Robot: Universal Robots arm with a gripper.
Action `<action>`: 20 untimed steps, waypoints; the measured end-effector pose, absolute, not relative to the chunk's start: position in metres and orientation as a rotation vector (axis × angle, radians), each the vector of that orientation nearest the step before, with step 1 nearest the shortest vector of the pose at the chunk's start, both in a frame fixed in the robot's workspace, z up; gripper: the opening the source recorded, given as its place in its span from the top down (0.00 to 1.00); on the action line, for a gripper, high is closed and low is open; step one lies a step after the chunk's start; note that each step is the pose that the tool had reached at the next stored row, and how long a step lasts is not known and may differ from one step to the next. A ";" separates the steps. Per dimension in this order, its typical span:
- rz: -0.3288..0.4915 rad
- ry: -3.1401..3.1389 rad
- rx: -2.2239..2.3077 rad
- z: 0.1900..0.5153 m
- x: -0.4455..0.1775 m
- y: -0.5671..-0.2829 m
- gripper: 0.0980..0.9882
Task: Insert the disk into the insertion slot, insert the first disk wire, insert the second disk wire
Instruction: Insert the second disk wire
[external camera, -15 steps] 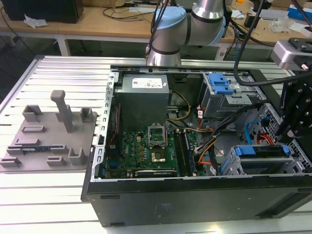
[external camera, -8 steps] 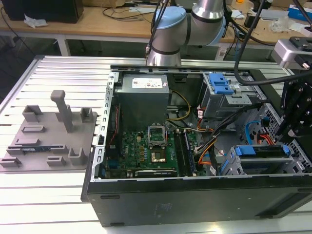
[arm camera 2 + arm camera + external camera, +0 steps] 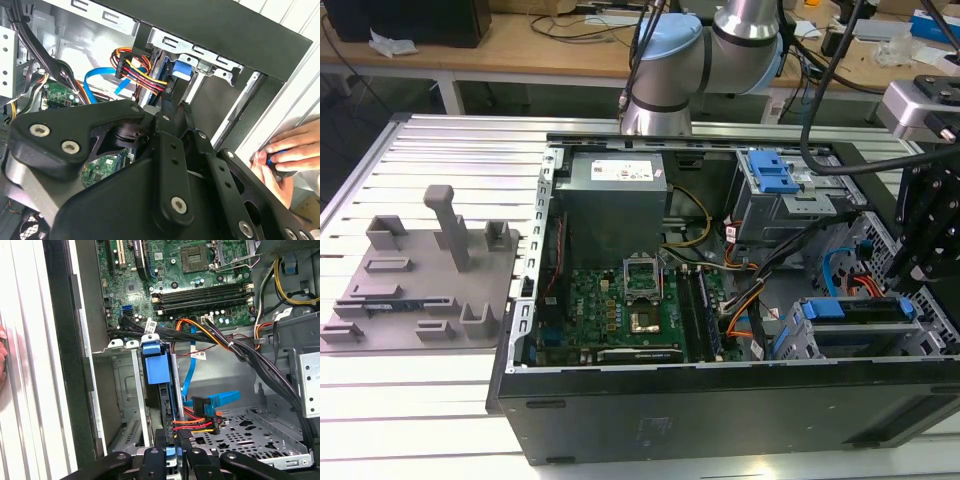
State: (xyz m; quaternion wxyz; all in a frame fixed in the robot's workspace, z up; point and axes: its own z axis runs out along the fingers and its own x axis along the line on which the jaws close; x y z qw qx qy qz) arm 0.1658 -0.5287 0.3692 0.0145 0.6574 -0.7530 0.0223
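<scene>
Well, the disk [image 3: 159,390] already sits in the insertion slot [image 3: 127,395], its long axis running straight away from the gripper [image 3: 172,449], which hovers at its near end, just beside the red-and-yellow wire plug [image 3: 199,426] (clamped or slack, I cannot tell).

The exterior view looks down at a slant, from some way off, over the whole open computer case [image 3: 720,410] and the slatted surface [image 3: 440,150] under it. Both wrist views sit close inside the case, looking past the black gripper [image 3: 171,456]. They share the blue-framed disk [image 3: 156,367] and the red-and-yellow wire bundle [image 3: 196,425]. The first wrist view shares the motherboard [image 3: 190,270] with the exterior view
</scene>
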 end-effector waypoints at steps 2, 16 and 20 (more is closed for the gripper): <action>0.072 -2.343 2.046 0.370 0.166 -0.527 0.85; 0.223 -2.269 1.980 0.396 0.165 -0.489 0.85; 0.280 -2.240 1.954 0.395 0.161 -0.473 0.85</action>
